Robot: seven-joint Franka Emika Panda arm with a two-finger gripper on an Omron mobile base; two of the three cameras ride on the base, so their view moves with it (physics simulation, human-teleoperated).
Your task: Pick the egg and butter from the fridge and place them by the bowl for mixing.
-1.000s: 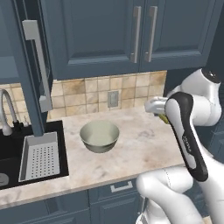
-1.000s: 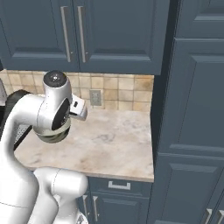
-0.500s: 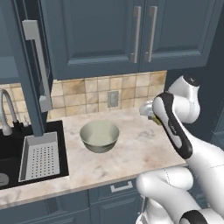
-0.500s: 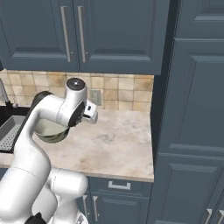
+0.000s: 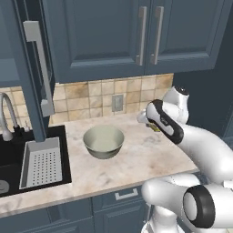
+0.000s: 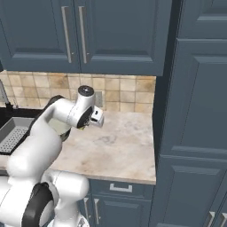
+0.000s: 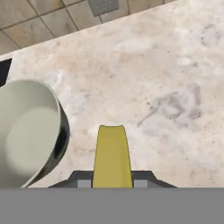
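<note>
The wide round pale grey-green bowl [image 5: 103, 141] sits on the marble counter [image 5: 136, 164], just right of the black sink w/ the white holey tray [image 5: 42, 162]. Right of the bowl, up in the air, is the robot's claw [image 7: 113, 183]. It's shut tight on the thin yellow butter stick [image 7: 112, 156], which sticks out past the tips. In the hand view the butter hangs over bare counter, near the bowl's right side but not touching it.

The step now looks like: put the butter down by the bowl. To do it well, the robot should go down slow & straight till the butter is on the stone, then let go, not drop it from high up. It should stay off the bowl's rim so the bowl doesn't get bumped. A bit of room for the egg too would be good. The egg's spot can't be told.
</note>
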